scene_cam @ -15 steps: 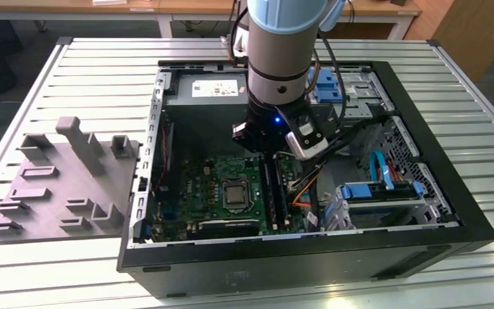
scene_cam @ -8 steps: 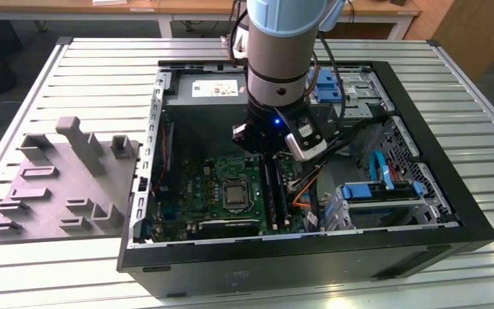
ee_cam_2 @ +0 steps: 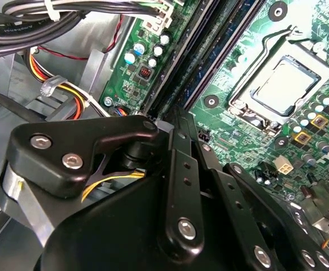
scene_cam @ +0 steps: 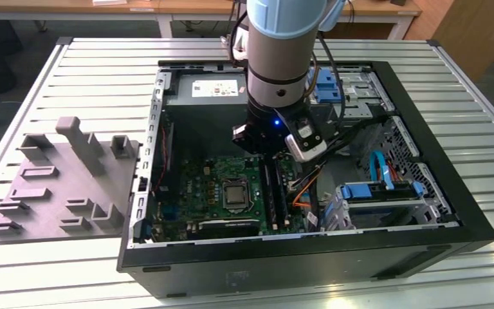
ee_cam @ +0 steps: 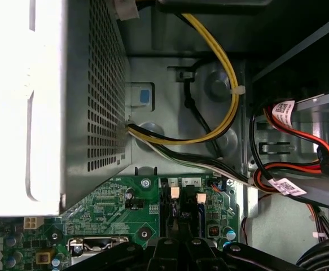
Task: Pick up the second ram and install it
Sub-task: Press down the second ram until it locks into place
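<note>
The claw [ee_cam_2: 178,121] hung low over the motherboard's socket rails [ee_cam_2: 209,56], its grip untellable, the second ram [scene_cam: 270,187] apparently edge-on there; seating well needed square, even pressure.

The robot's thick grey arm [scene_cam: 277,58] runs off the exterior view's upper edge. Its black gripper [ee_cam_2: 170,169] covers the dark memory slots' [ee_cam_2: 209,51] far ends; fingertips stay hidden.

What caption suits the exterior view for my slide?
Robot arm lowers its pincer into the open computer case, above the motherboard's memory slots.
</note>
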Controlling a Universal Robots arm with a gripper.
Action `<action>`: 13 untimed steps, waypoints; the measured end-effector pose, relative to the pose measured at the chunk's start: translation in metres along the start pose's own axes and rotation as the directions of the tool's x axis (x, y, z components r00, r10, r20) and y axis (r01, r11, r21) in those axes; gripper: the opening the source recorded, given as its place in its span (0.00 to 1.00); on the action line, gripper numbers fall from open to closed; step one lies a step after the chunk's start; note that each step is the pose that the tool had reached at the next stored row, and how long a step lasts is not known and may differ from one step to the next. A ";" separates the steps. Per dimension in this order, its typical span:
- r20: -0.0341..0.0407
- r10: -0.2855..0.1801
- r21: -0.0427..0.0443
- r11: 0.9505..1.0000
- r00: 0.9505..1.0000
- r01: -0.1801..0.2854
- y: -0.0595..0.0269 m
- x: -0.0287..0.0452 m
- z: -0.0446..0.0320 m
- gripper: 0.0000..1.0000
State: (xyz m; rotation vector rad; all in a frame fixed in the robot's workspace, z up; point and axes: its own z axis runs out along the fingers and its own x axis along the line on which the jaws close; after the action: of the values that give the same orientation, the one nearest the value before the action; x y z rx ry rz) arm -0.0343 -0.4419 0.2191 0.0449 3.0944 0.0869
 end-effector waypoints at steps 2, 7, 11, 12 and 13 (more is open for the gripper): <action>0.000 0.000 -0.001 1.000 1.000 0.000 0.0001 0.0000 0.0003 0.11; 0.000 0.000 -0.001 1.000 1.000 0.000 0.0000 0.0001 0.0015 0.11; 0.000 0.000 0.000 1.000 1.000 0.000 0.0000 0.0001 0.0015 0.11; 0.000 0.000 -0.001 1.000 1.000 0.000 0.0000 0.0001 0.0016 0.11; 0.000 0.000 -0.001 1.000 1.000 0.000 0.0000 0.0001 0.0016 0.11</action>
State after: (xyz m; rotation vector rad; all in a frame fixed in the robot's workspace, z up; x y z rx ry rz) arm -0.0343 -0.4418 0.2175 0.0449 3.0942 0.0877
